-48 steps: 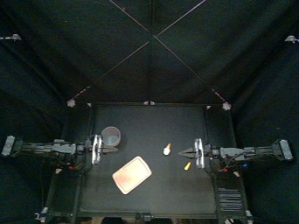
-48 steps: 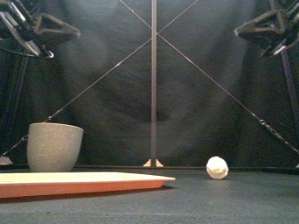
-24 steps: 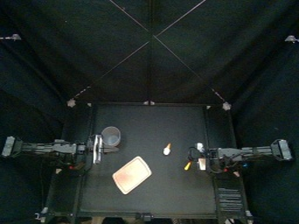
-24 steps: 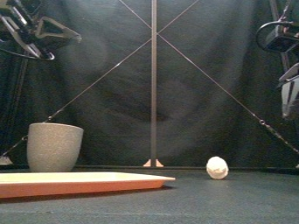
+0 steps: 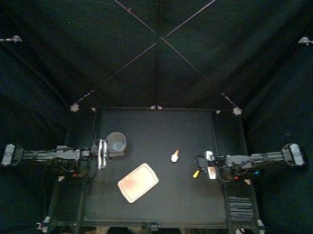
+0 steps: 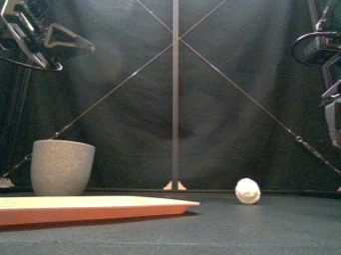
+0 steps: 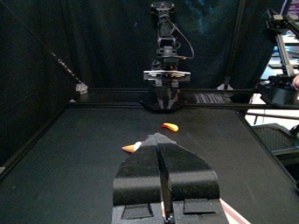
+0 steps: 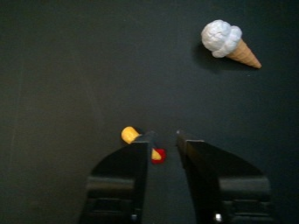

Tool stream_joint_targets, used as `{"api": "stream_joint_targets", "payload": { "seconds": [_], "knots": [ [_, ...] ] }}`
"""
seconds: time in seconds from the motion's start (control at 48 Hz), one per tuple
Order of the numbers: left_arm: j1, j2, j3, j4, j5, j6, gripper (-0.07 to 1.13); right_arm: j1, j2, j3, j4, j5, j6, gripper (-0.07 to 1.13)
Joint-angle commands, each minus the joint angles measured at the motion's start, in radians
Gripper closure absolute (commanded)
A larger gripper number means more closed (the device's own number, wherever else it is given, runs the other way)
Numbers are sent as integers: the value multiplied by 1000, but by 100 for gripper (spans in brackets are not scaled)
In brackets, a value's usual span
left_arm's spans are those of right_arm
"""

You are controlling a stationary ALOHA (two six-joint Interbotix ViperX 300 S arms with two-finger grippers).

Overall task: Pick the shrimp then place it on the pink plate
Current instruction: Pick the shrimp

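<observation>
Right wrist view, orange shrimp (image 8: 129, 134), one end red

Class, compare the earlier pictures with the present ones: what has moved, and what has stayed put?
The right hand has come down toward the shrimp, jaws open, not yet gripping it. The left hand kept its place at the left. The shrimp, ice cream cone, pink plate and grey cup stayed where they were.

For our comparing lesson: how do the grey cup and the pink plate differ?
The grey cup is speckled grey; the pink plate is plain pink. The grey cup stands tall and round; the pink plate lies flat and low. Both sit on the left half of the table, apart.
</observation>
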Motion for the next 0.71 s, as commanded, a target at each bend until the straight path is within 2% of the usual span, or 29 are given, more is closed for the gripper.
{"api": "stream_joint_targets", "payload": {
  "seconds": [0.021, 0.167, 0.5, 0.708],
  "knots": [
    [5, 5, -25, 2, -11, 0, 101, 11, 43, -23, 2, -31, 14, 24],
    [5, 5, -25, 2, -12, 0, 101, 21, 92, -32, 15, -43, 26, 21],
    [5, 5, -28, 2, -23, 0, 101, 149, 189, -48, 31, -49, 26, 21],
    [5, 5, -26, 3, -35, 0, 101, 152, 255, -60, 12, -48, 21, 21]
  ]
}}
